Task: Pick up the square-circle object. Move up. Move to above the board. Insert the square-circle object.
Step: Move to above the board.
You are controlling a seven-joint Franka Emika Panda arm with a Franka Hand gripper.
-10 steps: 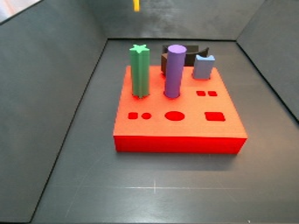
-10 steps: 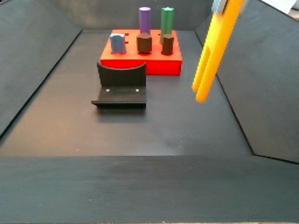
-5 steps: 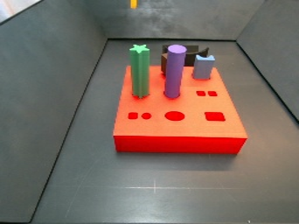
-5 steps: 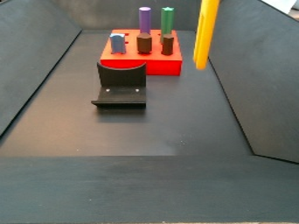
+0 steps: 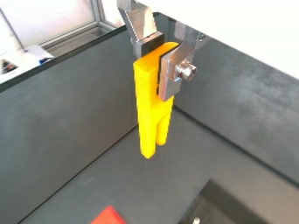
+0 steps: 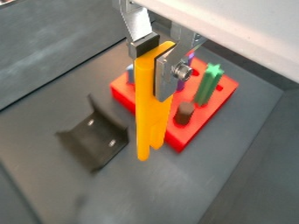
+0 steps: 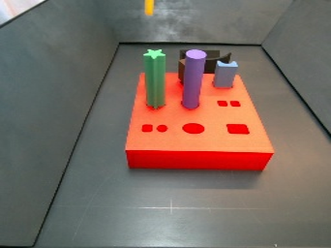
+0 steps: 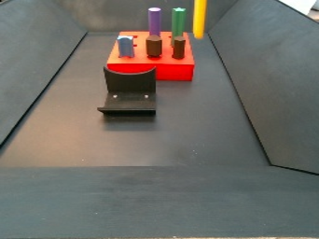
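My gripper (image 5: 159, 54) is shut on the upper end of the square-circle object (image 5: 149, 109), a slim orange-yellow bar that hangs upright with its two prongs down. Both wrist views show it (image 6: 143, 114). In both side views only the bar's lower end shows at the frame's top (image 7: 149, 6) (image 8: 200, 17), high above the floor; the gripper itself is out of those frames. The board (image 7: 195, 143), a thick red block with small holes, lies on the floor. In a wrist view the board (image 6: 187, 133) lies below and beyond the bar.
A green star-topped peg (image 7: 155, 77), a purple cylinder (image 7: 193, 77) and a small blue-grey piece (image 7: 226, 71) stand in the board. The dark fixture (image 8: 129, 91) stands on the floor a short gap away from the board. Grey walls enclose the floor.
The bar has moved with the gripper away from the near camera toward the board and higher in the frame; only its lower end now shows there. The board and pegs have not moved.
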